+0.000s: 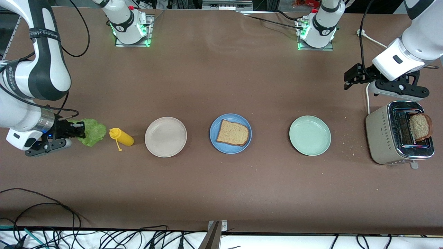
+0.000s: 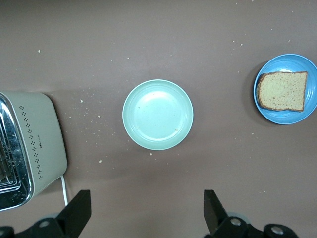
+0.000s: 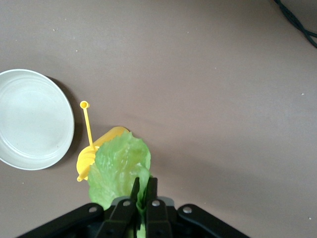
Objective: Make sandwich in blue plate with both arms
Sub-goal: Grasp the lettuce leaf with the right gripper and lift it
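Right end effector (image 1: 80, 132) at right arm's end of worktop (image 1: 221, 193), fingers pinched on edge of lettuce leaf (image 1: 92, 131); right wrist view confirms: leaf (image 3: 118, 168) clamped between closed fingertips, hanging out in front. Leaf is lifted clear of worktop. Yellow squeeze bottle (image 1: 121, 137) lying on its side just beside leaf, btwn leaf and beige plate (image 1: 165, 137); tethered cap on thin strap sticking out toward front cam. In right wrist view bottle (image 3: 97, 149) partly covered by leaf.

Three plates in a row across mid worktop, well apart: beige plate nearest right arm's end, blue plate (image 1: 214, 141) in centre, pale green plate (image 1: 310, 135) toward left arm's end. Beige and green plates hold nothing. One bread slice (image 1: 233, 133) flat in blue plate, brown w/ darker crust, no topping. Same seen in left wrist view: slice (image 2: 283, 90) in blue plate (image 2: 309, 111), green plate (image 2: 158, 114) closer to cam.

Toaster (image 1: 380, 138) at left arm's end of worktop, near green plate. Second bread slice (image 1: 420, 126) standing up out of toaster slot, tilted. Crumbs scattered btwn toaster and green plate.

Left end effector (image 1: 353, 80) up in air over worktop beside toaster, fingers spread wide, holding nothing; left wrist view shows both fingertips (image 2: 213, 207) far apart.
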{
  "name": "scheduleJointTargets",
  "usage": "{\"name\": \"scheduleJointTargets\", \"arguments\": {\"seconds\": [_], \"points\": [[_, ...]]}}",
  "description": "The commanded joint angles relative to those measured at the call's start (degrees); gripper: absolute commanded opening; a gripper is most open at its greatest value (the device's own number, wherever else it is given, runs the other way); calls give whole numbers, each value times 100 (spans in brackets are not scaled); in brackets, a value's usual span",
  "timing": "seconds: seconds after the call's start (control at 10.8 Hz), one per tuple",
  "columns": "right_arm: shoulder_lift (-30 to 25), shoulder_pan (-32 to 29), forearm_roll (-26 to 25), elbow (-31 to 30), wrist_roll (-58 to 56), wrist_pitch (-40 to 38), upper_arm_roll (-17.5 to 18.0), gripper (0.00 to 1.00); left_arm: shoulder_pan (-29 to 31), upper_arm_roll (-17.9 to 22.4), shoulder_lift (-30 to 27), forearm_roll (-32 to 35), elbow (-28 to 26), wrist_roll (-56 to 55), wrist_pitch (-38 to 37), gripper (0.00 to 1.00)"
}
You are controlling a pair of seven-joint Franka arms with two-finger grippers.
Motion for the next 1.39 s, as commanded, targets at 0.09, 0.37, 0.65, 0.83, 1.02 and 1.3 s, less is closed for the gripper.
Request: {"name": "scheduleJointTargets", "arguments": {"seconds": [0.09, 0.37, 0.65, 0.83, 1.02, 1.3], "points": [[-104, -73, 117, -25, -59, -180, 68, 0, 14, -4, -42, -70, 52, 53, -89, 100], [-139, -38, 126, 63, 72, -321, 200, 0, 14, -4, -42, -70, 52, 53, -89, 100], [-148, 84, 143, 229, 240, -609, 244, 0, 14, -4, -42, -70, 52, 53, -89, 100], [-148, 452, 301, 414, 720, -882, 140, 0, 14, -4, -42, -70, 52, 53, -89, 100], [-113, 996, 337, 590, 1388, -998, -45, 0, 14, -4, -42, -70, 52, 53, -89, 100], [123, 1726, 512, 809, 2749, -954, -46, 0, 14, -4, -42, -70, 52, 53, -89, 100]]}}
